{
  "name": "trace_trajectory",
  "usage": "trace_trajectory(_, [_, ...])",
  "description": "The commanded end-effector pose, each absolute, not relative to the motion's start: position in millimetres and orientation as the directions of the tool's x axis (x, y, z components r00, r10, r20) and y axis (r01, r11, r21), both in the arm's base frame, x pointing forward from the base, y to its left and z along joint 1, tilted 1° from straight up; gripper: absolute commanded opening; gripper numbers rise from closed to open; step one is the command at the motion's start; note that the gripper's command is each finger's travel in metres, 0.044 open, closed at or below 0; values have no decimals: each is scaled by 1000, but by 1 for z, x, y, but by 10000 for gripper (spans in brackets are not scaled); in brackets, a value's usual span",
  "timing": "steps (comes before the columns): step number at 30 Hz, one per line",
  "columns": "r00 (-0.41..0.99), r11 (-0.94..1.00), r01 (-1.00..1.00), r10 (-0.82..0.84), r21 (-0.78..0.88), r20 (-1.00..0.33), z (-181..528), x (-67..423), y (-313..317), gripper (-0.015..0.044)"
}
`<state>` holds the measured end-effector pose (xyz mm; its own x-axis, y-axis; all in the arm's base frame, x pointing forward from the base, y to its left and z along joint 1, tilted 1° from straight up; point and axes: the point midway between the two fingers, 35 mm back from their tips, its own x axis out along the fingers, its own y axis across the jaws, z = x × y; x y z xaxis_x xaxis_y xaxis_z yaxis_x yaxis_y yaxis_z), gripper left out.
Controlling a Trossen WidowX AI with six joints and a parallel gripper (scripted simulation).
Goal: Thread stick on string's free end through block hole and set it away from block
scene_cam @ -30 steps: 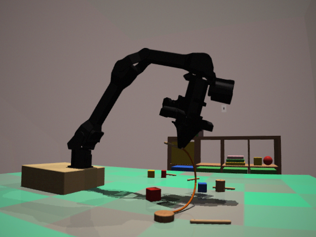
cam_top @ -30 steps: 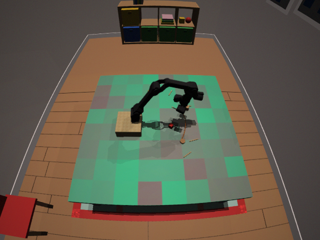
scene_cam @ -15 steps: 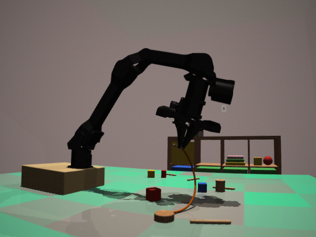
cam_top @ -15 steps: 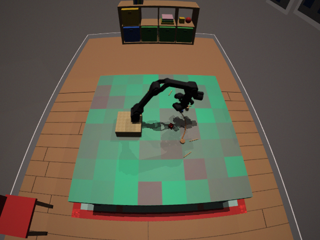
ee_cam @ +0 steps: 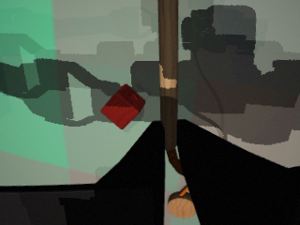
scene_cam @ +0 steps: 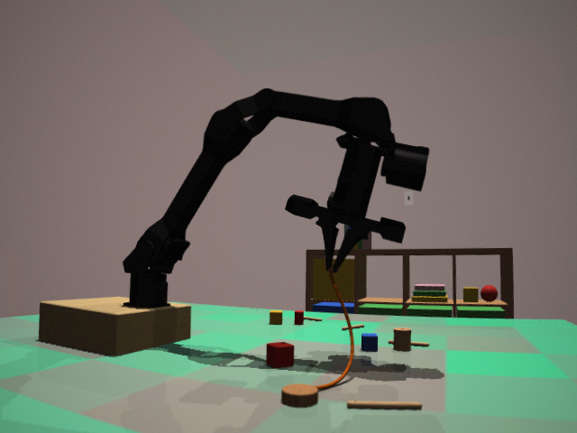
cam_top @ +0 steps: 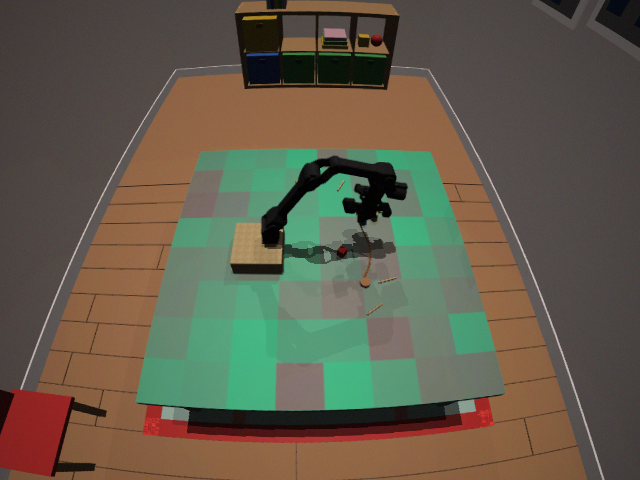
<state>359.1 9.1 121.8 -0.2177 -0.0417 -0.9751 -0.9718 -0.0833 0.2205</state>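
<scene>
We are seeing the gripper (scene_cam: 334, 267) pinching a thin brown stick (ee_cam: 167, 56) | jaws nearly together | stick raised high above the table (cam_top: 310, 335) | orange string (scene_cam: 347, 345) drooping to the round button (scene_cam: 299, 395)

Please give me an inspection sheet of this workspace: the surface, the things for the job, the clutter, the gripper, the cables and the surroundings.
Surface: checkered green and grey table.
Job's things: stick held in the air; string hangs down to the button on the table; block stands apart, not yet threaded.
Clutter: red cube, blue cube, loose stick beside the button.
Gripper: gripper with jaws shut on the stick, pointing down.
Cables: nothing seen.
Surroundings: shelf, red chair.
</scene>
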Motion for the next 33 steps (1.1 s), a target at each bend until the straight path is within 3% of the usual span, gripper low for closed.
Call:
trace_trajectory(1, [-218,48,-975,-48,216,-975,122,359,9,0])
trace_trajectory(16, [-213,538,-830,-60,148,-975,122,361,8,0])
trace_trajectory(33, [-209,914,-406,-73,19,-975,122,362,8,0])
